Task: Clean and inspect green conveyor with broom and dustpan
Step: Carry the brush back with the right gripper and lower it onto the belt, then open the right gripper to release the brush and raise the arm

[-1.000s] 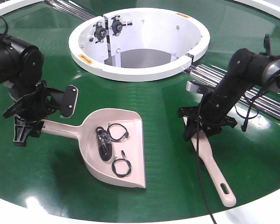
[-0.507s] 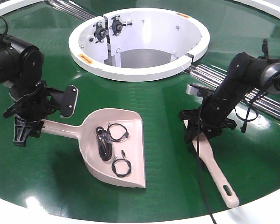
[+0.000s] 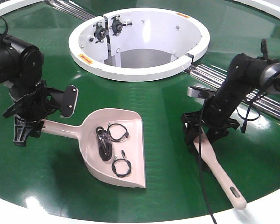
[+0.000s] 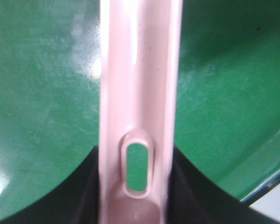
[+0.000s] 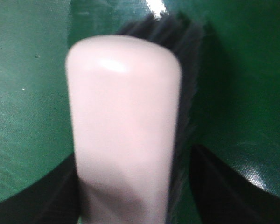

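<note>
- My left end effector (image 3: 30,125) is clamped tight on the long handle of the dustpan (image 3: 136,156).
- The wide pan part lies flat on the green conveyor (image 3: 168,109). It sits out to the side of that end effector, toward my other arm.
- Some black cords (image 3: 105,144) lie inside the pan.
- My right end effector (image 3: 207,133) is squeezed shut on the broom (image 3: 219,175), near its brush end.
- The broom's handle pokes out past this end effector, toward the near white edge.
- Up close, dark bristles (image 5: 182,37) peek out beside the pale broom back.
- The white ring (image 3: 144,74) sits farther away, between my two end effectors.
</note>
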